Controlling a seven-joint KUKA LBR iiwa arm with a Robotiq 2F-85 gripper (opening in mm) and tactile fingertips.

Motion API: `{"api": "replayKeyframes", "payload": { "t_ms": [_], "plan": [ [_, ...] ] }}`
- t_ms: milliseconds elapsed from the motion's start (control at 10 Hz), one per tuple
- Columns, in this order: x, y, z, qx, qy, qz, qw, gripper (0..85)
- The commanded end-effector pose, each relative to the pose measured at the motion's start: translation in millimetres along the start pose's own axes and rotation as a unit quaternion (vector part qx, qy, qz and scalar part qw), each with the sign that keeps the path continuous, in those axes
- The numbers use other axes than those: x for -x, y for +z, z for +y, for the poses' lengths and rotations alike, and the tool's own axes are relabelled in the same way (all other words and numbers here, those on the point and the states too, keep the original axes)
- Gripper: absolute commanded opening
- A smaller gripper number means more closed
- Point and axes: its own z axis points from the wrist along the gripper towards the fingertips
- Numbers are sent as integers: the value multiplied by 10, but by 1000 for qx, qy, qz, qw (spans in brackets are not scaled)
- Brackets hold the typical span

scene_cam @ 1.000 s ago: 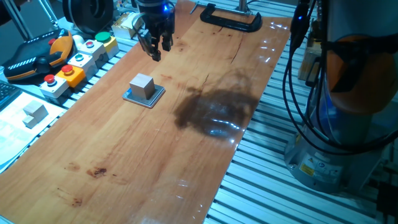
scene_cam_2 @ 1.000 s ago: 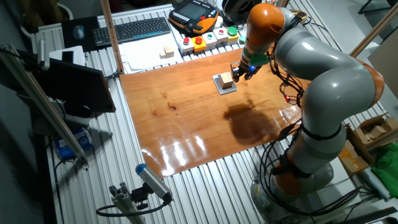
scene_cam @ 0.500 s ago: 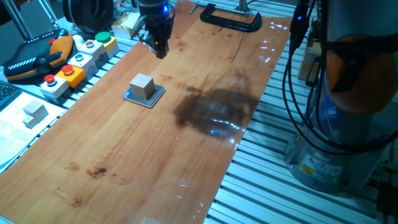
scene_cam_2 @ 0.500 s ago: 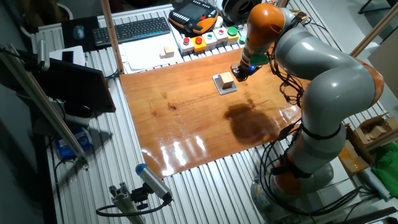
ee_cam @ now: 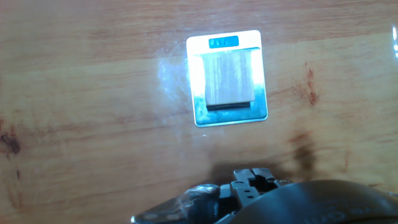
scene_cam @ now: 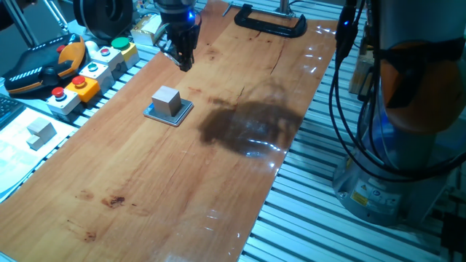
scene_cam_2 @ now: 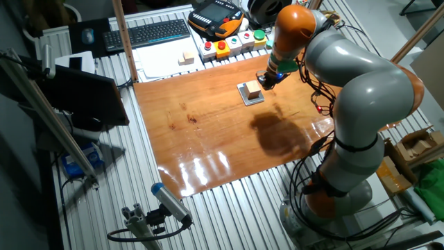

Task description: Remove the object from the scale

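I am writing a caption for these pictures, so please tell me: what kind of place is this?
Most likely a robotics lab or test cell. The arm works at a wooden board on aluminium slats, beside coloured push-button boxes, a handheld control pendant and a keyboard.

- gripper [scene_cam: 182,58] closed up. A second ago the two fingers were clearly spread with a gap between them; now they're pressed into one dark tip, with nothing between them
- it also drifted a touch, from up near the table's far edge a bit closer to the cube [scene_cam: 167,100], but it hangs above the wood, well apart from the cube
- the arm [scene_cam_2: 347,76] leaned a little in the other fixed view, upper links sit slightly further left than before
- the arm's dark shadow [scene_cam: 247,127] on the wooden tabletop [scene_cam: 182,182] slid a bit left too
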Motion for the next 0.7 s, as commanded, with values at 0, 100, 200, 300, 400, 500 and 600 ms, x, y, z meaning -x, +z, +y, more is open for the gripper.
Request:
{"api": "replayKeyframes", "payload": {
  "t_ms": [0,100,200,300,400,500,600],
  "plan": [
    [15,45,25,-5,1,1,1000,7],
    [22,90,47,-8,3,4,1000,7],
    [40,133,65,-11,4,6,1000,7],
    [64,193,80,-16,7,7,1000,7],
    [79,265,84,-13,14,6,1000,7],
    [99,330,88,-11,18,3,1000,7],
    [114,365,83,-13,19,-1,1000,7]
  ]
}}
